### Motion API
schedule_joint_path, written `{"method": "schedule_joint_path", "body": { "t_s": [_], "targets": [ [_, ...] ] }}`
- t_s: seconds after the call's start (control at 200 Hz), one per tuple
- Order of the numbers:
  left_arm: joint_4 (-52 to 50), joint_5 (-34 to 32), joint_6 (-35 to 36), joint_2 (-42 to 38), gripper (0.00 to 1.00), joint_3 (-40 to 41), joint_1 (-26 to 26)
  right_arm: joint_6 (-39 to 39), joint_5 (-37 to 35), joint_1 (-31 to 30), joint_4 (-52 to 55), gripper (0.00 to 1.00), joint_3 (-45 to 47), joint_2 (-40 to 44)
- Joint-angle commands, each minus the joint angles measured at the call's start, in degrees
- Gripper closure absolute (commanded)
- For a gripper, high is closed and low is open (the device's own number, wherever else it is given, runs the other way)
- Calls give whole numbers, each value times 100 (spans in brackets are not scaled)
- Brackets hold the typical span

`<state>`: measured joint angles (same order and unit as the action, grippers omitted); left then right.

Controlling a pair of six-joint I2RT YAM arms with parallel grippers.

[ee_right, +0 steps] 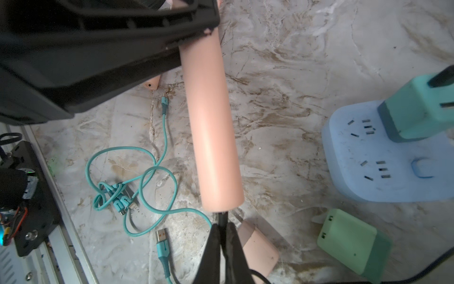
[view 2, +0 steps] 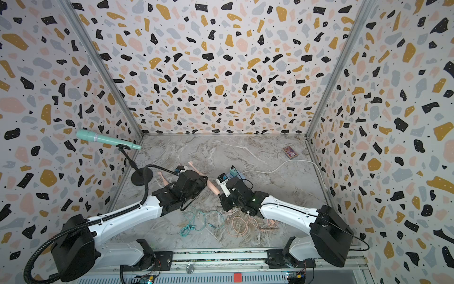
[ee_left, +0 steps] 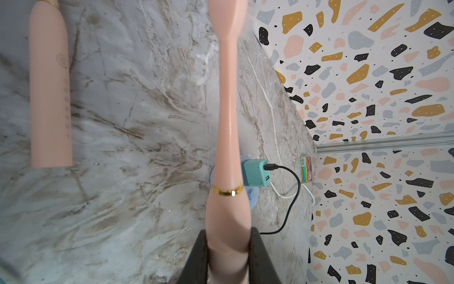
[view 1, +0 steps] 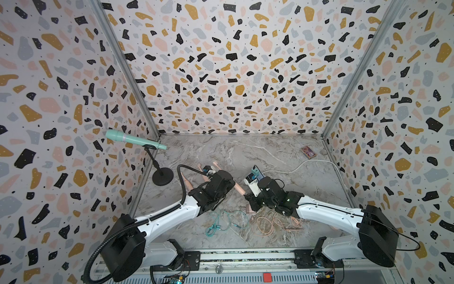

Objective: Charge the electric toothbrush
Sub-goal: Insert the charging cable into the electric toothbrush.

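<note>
My left gripper (ee_left: 229,236) is shut on the lower body of a pink electric toothbrush (ee_left: 228,137) with a gold ring, held above the marble table. In the right wrist view the toothbrush (ee_right: 211,123) handle runs down to its flat base. There my right gripper (ee_right: 223,227) is shut on a black cable plug (ee_right: 222,217) that meets the base. The black cable (ee_left: 292,196) leads to a teal charger (ee_left: 255,173) plugged into a light blue power strip (ee_right: 368,157). In a top view the toothbrush's base (view 1: 238,188) shows between the two wrists.
A second pink toothbrush (ee_left: 50,98) lies on the table. A teal cable (ee_right: 152,157), a pink charger block (ee_right: 258,248) and a green charger (ee_right: 353,243) lie near the front. A microphone stand (view 1: 162,178) is at the left, a small box (view 1: 308,152) at the back right.
</note>
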<state>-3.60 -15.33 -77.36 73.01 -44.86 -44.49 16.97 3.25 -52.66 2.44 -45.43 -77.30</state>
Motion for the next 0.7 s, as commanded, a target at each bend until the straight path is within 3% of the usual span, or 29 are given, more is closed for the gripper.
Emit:
{"method": "schedule_joint_path", "body": {
  "t_s": [0.0, 0.491, 0.696],
  "targets": [
    [-91, 673, 83, 19, 100, -53, -216, -281, -233, 98, -992, 100, -106, 278],
    [-1, 766, 128, 11, 100, 83, -232, -512, 32, 238, -1403, 100, 1, 601],
    [-1, 865, 207, 145, 100, 30, -251, -555, 14, 248, -1038, 100, -276, 426]
  ]
}}
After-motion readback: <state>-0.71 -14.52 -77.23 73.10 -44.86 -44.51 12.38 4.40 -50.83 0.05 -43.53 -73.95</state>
